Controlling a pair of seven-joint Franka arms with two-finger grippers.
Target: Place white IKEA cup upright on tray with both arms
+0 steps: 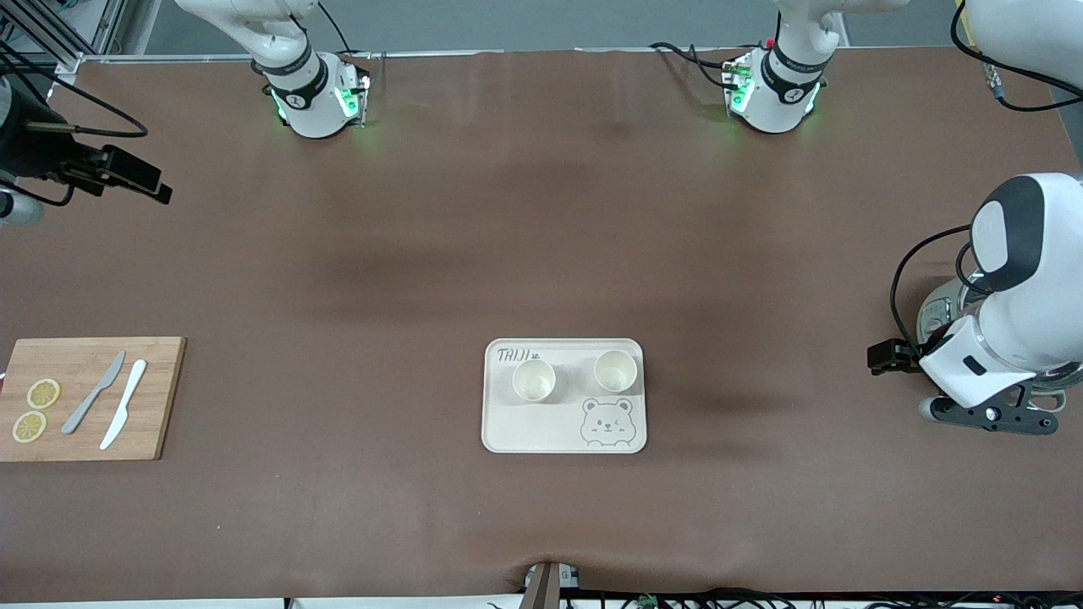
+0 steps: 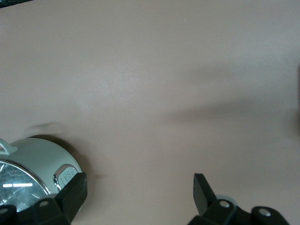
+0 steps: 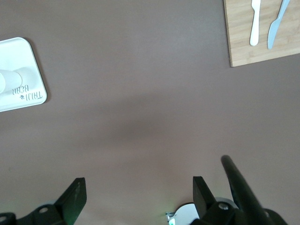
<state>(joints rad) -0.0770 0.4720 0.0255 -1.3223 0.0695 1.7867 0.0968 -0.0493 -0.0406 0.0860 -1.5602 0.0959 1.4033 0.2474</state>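
Two white cups stand upright, mouths up, side by side on the tray, which reads "TAIJI" beside a bear face. The left gripper hangs spread over bare table beside a round lidded appliance. The right gripper hangs spread over bare table, near the cutting board.

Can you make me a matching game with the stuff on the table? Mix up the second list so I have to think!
Things:
1. two white cups
2. lemon slices
3. left gripper
4. grey knife

Places or states:
A. open, over bare table beside a round white appliance
B. upright on the tray
C. on the cutting board, beside the white knife
D. on the cutting board, at its edge farthest from the tray

Pairs: 1-B, 2-D, 3-A, 4-C
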